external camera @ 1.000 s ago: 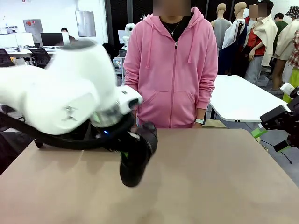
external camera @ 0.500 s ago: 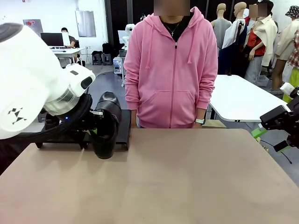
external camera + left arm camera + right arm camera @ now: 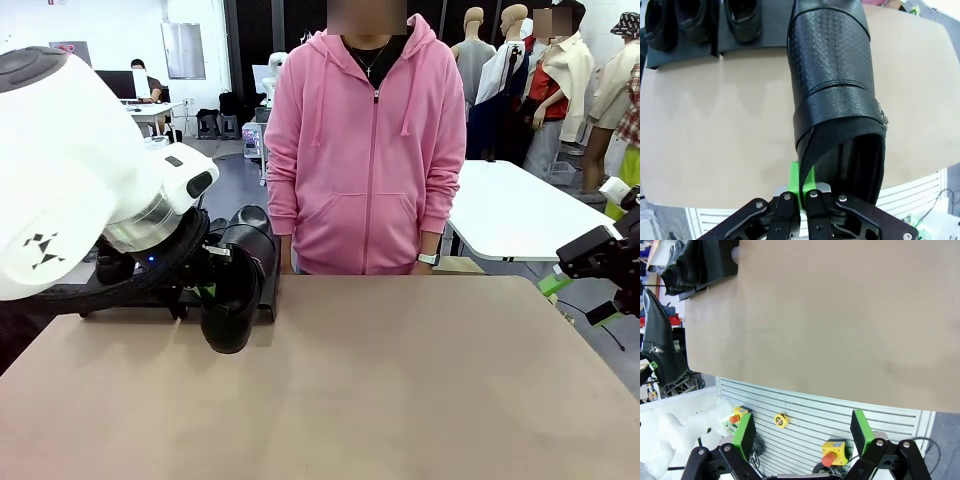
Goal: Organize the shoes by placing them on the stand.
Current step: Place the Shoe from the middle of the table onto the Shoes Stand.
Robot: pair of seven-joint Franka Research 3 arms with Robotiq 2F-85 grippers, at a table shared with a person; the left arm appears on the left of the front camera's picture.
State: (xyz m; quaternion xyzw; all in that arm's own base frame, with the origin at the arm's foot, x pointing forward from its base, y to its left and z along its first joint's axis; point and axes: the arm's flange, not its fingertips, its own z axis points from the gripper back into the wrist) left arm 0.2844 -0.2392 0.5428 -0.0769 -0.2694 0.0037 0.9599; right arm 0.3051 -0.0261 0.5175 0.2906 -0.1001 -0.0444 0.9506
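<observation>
1. Your left gripper (image 3: pixel 801 196) is clamped on the shoe (image 3: pixel 835 95) by its heel collar, centre frame, toe toward the stand (image 3: pixel 715 47) upper left.
2. Glossy and thin-edged, probably slippery: keep that rim pinch.
3. Your right gripper (image 3: pixel 802 432) gapes wide, holding nothing.

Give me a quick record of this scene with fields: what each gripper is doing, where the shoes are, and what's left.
left gripper: shut on the heel rim of a held shoe, above the table in front of the stand
right gripper: open, holding nothing, off the table's edge
shoes on stand: three
person: standing at the far side
remaining: held shoe not yet on the stand
</observation>
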